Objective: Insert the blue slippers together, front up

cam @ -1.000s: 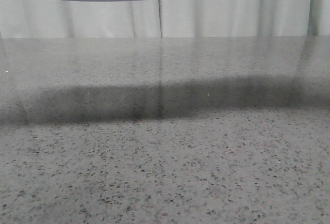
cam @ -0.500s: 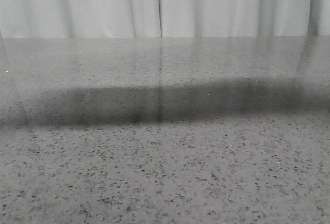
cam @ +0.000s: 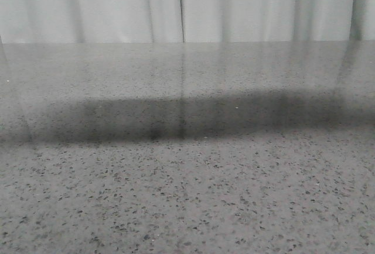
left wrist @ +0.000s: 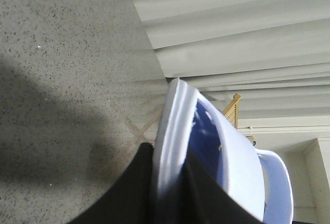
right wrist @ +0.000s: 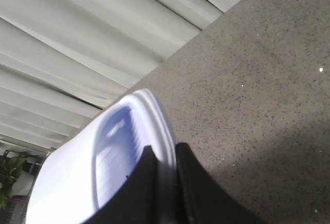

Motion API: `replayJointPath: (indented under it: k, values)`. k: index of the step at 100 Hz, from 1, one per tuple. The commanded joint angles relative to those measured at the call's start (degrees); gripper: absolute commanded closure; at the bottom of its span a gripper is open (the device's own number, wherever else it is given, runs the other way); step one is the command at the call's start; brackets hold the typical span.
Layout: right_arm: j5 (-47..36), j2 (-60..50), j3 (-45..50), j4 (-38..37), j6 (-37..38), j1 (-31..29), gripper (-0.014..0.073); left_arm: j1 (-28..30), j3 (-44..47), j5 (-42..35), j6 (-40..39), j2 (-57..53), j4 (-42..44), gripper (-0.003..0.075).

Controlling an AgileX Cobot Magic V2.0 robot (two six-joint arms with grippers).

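Neither slipper nor gripper appears in the front view. In the left wrist view my left gripper (left wrist: 168,153) is shut on the thick sole edge of one pale blue slipper (left wrist: 175,126), held above the table. Its wide strap (left wrist: 237,152) arches beside the darker blue footbed. Another pale rim (left wrist: 281,188) shows beyond the strap; whether it is the other slipper I cannot tell. In the right wrist view my right gripper (right wrist: 165,149) is shut on the sole rim of a blue slipper (right wrist: 136,118) with a ribbed footbed, also off the table.
A speckled grey stone table (cam: 187,195) fills the front view, crossed by a dark shadow band (cam: 176,119). White curtains (cam: 234,8) hang behind its far edge. A wooden frame (left wrist: 233,109) and a potted plant (right wrist: 9,175) stand beyond the table.
Earlier a pale slipper sole crossed the top of the front view. It has since risen out of that view, leaving only table and curtains.
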Motion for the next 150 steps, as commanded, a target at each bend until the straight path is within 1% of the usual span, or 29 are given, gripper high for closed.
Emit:
replayJointPath:
  k: [1, 10, 25, 39, 66, 81, 102, 133, 150]
  values:
    - [-1.7, -0.3, -1.7, 4.6, -1.9, 0.3, 0.0701, 0.0, -2.0, 2.3, 0.1, -0.3, -4.2, 0.0704]
    - [-1.4, -0.3, -1.7, 5.8, -2.7, 0.3, 0.0701, 0.0, -2.0, 2.4, 0.1, -0.3, -4.2, 0.0704]
    - [-1.3, 0.2, -1.5, 6.6, -3.1, 0.3, 0.0701, 0.0, -2.0, 4.1, 2.4, -0.3, -5.8, 0.0704]
    - [-0.7, 0.7, -1.4, 7.2, -4.6, 0.4, 0.0701, 0.0, -2.0, 5.4, 2.5, -0.3, -6.6, 0.0704]
    - [-0.3, 2.5, -1.4, 7.7, -6.4, 2.5, 0.0701, 0.0, -2.2, 9.2, 2.9, -0.3, -8.1, 0.0704]
    - [0.4, 3.7, -1.4, 11.1, -9.6, 3.7, 0.0701, 0.0, -2.2, 11.2, 4.0, -0.3, -9.4, 0.0704]
    - [2.3, 5.9, -1.2, 14.7, -13.6, 3.7, 0.0701, 0.0, -2.2, 12.6, 4.1, -0.3, -9.6, 0.0704]
    - [2.5, 6.0, -0.8, 15.5, -18.1, 3.7, 0.0701, 0.0, -2.2, 13.6, 5.3, -0.3, -10.1, 0.0704]
    - [0.3, 6.0, -0.7, 13.4, -18.1, 3.7, 0.0701, 0.0, -2.2, 14.8, 5.9, -0.3, -10.5, 0.0704]
